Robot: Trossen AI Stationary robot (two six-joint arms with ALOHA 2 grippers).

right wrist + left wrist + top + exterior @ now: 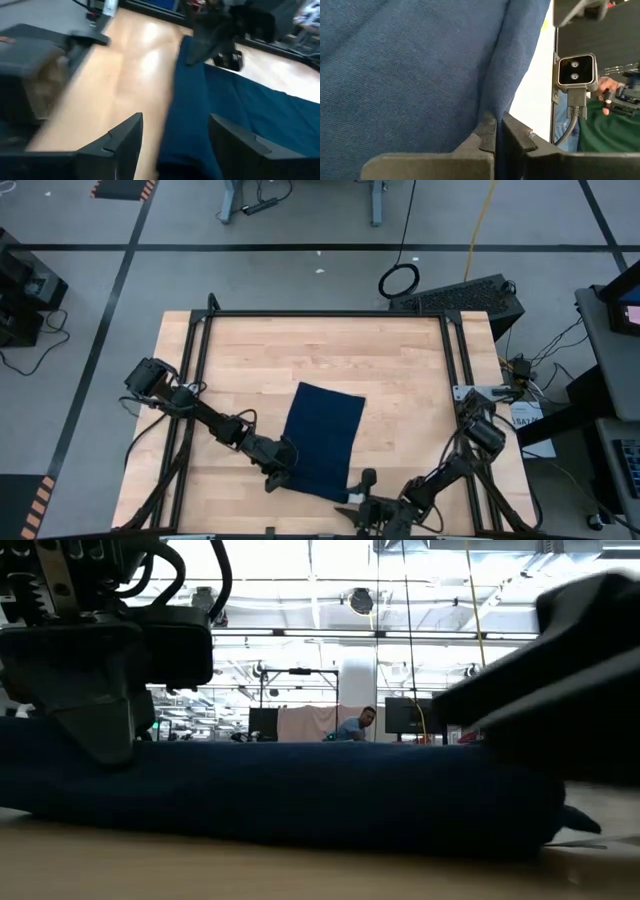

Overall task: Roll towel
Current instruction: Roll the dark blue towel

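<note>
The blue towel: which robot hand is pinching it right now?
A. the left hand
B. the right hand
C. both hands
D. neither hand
A. The left hand has its fingers shut tight on the edge of the towel, while the right hand stands open at the folded near edge, its fingers apart with the cloth between them.

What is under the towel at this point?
The towel lies on the wooden table, its near edge folded into a thick roll. The left gripper pinches one end; the right gripper stands open at the other. Anything beneath is covered.
</note>
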